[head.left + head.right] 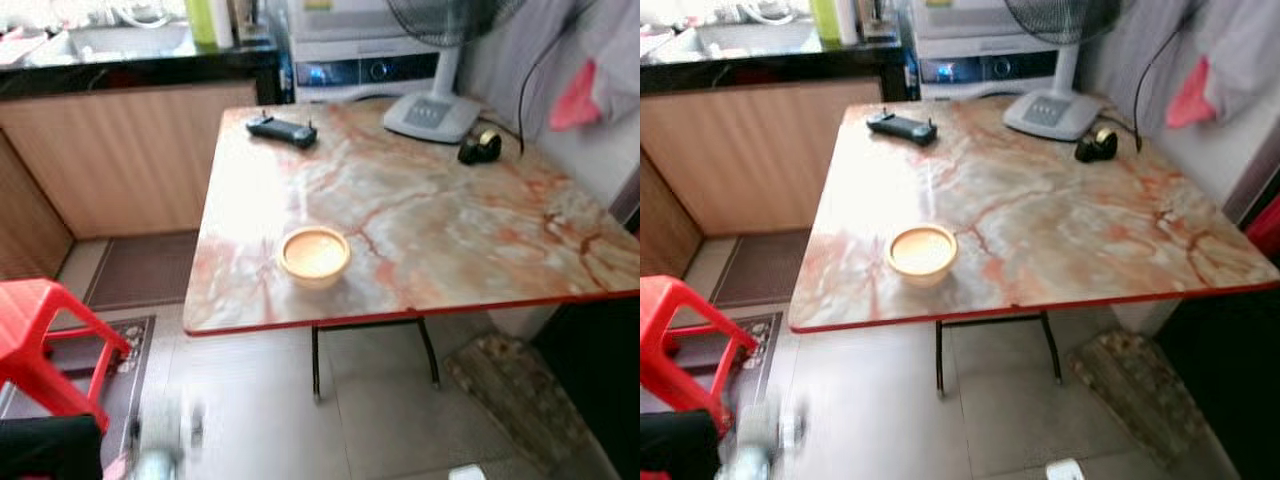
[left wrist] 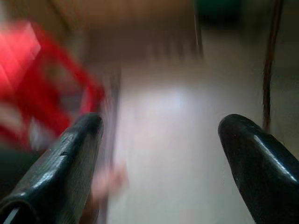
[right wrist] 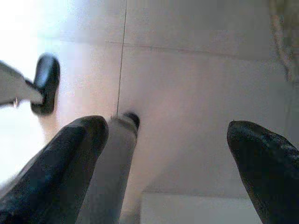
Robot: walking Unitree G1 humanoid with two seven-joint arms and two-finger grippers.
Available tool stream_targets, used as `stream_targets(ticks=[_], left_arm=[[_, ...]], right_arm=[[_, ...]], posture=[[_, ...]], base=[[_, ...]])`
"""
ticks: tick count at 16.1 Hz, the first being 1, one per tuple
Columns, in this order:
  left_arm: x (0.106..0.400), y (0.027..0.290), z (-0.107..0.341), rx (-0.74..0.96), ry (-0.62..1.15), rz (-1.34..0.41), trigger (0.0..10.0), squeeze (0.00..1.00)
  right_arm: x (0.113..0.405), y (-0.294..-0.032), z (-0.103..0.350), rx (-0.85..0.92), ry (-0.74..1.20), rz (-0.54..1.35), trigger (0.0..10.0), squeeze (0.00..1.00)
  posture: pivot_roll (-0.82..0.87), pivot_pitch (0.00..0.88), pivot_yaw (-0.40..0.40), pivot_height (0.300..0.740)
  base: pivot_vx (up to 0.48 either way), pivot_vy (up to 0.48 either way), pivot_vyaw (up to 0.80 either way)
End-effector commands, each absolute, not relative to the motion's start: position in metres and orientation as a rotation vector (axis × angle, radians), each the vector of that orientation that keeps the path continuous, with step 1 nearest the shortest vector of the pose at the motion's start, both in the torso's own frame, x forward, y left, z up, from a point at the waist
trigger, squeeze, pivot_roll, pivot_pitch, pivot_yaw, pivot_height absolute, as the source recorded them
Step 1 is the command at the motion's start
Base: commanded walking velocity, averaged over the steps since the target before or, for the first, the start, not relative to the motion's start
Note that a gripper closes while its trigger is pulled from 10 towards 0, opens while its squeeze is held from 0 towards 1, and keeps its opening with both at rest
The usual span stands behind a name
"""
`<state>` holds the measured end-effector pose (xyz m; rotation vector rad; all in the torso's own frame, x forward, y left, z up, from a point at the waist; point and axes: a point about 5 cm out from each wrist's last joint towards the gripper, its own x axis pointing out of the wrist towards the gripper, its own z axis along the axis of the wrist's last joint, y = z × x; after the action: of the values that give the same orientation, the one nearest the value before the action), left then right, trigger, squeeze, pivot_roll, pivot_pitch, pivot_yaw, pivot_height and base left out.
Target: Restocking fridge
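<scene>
A small orange-rimmed bowl (image 1: 314, 254) stands near the front edge of a marble-patterned table (image 1: 450, 230) with a red rim. My left gripper (image 2: 159, 154) hangs low over the tiled floor beside a red stool (image 2: 32, 84), its fingers spread wide with nothing between them. Its arm (image 1: 158, 462) is a blur at the lower left of the left eye view. My right gripper (image 3: 166, 158) points down at pale floor tiles, open and empty.
A black remote (image 1: 281, 129), a fan base (image 1: 432, 113) and a dark tape roll (image 1: 479, 147) lie at the table's far end. A counter (image 1: 130, 70) and a white appliance (image 1: 365, 60) stand behind. The red stool (image 1: 40, 345) and a doormat (image 1: 140, 268) are on the left.
</scene>
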<state>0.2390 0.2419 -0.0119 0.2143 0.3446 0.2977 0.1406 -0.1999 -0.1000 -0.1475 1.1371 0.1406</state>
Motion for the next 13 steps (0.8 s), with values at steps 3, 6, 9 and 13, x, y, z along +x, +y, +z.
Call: stream_targets(ticks=[3, 6, 9, 13], left_arm=[[0.230, 0.249, 0.006, 0.287, 0.173, 0.326, 10.0, 0.00], [0.228, 0.237, 0.021, 0.328, 0.057, 0.286, 10.0, 0.00], [0.225, 0.220, 0.053, 0.397, -0.112, 0.245, 10.0, 0.00], [0.265, 0.201, 0.108, 0.309, -0.284, 0.137, 10.0, 0.00]], right_arm=[[0.135, -0.199, -0.102, -0.154, 1.149, 0.157, 10.0, 0.00], [0.135, -0.200, -0.102, -0.155, 1.151, 0.165, 10.0, 0.00], [0.136, -0.200, -0.101, -0.161, 1.149, 0.181, 10.0, 0.00], [0.138, -0.202, -0.100, -0.171, 1.143, 0.173, 10.0, 0.00]], posture=[[0.01, 0.000, 0.009, 0.740], [0.01, 0.000, 0.013, 0.740], [0.03, 0.000, -0.001, 0.740], [0.04, 0.000, -0.005, 0.740]], base=[[0.000, 0.000, 0.00], [0.000, 0.000, 0.00], [0.000, 0.000, 0.00], [0.000, 0.000, 0.00]])
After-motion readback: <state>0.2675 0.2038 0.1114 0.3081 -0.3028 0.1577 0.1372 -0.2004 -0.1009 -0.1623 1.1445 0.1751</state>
